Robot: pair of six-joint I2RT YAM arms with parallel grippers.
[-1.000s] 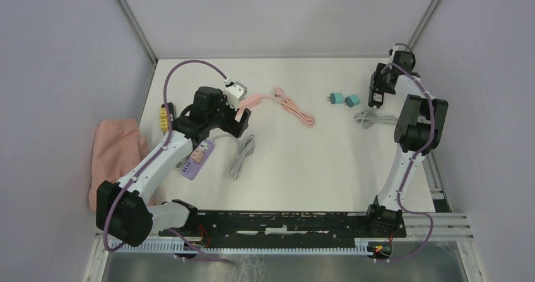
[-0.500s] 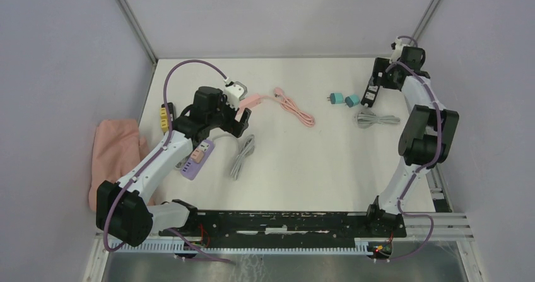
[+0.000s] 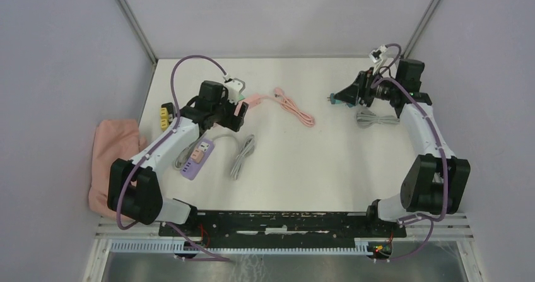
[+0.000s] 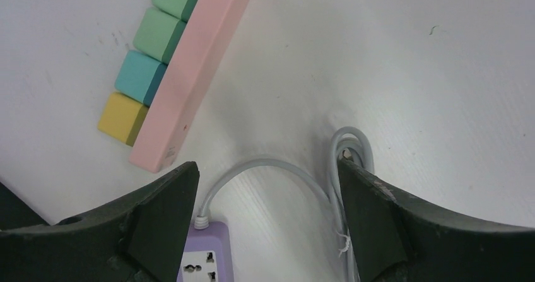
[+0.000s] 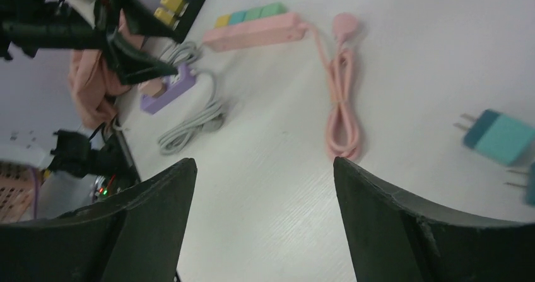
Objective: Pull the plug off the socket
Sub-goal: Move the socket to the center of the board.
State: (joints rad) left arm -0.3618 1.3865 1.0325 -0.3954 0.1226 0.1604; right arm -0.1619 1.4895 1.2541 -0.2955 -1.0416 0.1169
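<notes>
The left gripper (image 4: 266,193) hangs low over the table (image 3: 303,168), jaws spread, with nothing between them but bare surface and a loop of grey cord (image 4: 265,162); I'd guess it is held wide so it can straddle a plug's body. The plugs (image 4: 154,33) that matter, a row of coloured blocks, sit pushed into the side of the pink power strip (image 4: 195,61), just up and left of the gripper's tips, none of them gripped; the purple power strip (image 4: 205,260) lies right beneath the wrist. The right gripper (image 5: 264,168), also spread and empty, is tipped sideways at the far right beside loose teal plugs (image 5: 501,137); probably parked clear, or waiting to steady something.

Up close, the left wrist camera shows an empty socket on the purple strip; from overhead the arm mostly hides the block row. The right wrist camera looks across the table and takes in the whole pink strip with its pink cord (image 5: 340,105) bundled; only the overhead view shows how well apart the arms are.
</notes>
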